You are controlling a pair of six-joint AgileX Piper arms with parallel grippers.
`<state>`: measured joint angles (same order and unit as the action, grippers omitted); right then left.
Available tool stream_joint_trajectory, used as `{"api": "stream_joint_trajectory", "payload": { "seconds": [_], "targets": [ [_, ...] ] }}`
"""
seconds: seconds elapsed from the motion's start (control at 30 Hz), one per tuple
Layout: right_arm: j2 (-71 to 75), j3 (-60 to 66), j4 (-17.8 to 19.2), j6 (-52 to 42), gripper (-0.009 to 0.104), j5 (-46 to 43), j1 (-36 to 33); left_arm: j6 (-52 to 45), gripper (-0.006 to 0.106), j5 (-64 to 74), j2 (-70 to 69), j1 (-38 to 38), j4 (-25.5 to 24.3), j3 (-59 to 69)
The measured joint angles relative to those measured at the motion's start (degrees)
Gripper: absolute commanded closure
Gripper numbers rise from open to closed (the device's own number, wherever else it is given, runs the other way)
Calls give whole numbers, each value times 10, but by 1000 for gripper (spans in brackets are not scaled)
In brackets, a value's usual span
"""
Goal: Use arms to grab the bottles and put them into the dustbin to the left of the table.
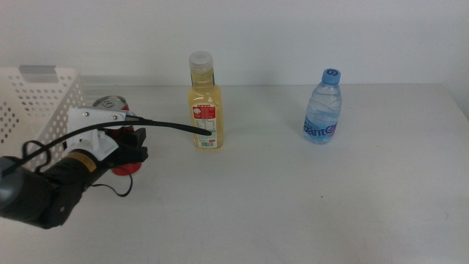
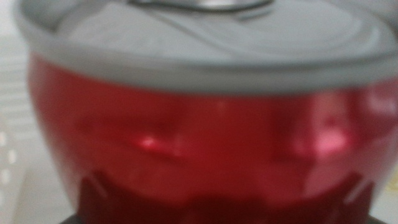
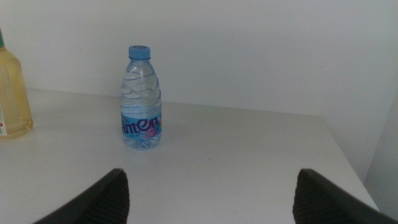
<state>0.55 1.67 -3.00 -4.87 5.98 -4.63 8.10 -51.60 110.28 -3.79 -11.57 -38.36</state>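
Standing just beside the dustbin [image 1: 29, 95] on the table [image 1: 293, 205], the red soda can [image 1: 121, 136] is clenched by the left pincer [image 1: 130, 150], presumably for lifting into it, while the right pincer [image 3: 208, 199] waits released.

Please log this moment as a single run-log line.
left end effector: around red soda can beside dustbin | right end effector: open, waiting | yellow-liquid bottle, water bottle: upright on table

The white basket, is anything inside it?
The dustbin shows only its holey white wall; its inside is hidden from this angle. The red can is beside it, not in it, at the left end effector.
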Motion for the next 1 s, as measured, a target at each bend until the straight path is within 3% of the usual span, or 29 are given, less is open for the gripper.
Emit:
{"api": "stream_joint_trajectory", "payload": {
  "seconds": [0.27,0.73,1.0],
  "targets": [
    [0,0,0,0,24,0,0,9,105,99,-134,0,-11,40],
    [0,0,0,0,24,0,0,189,105,348,-354,0,-163,53],
    [0,0,0,0,24,0,0,221,105,374,-395,0,-179,56]
  ]
}}
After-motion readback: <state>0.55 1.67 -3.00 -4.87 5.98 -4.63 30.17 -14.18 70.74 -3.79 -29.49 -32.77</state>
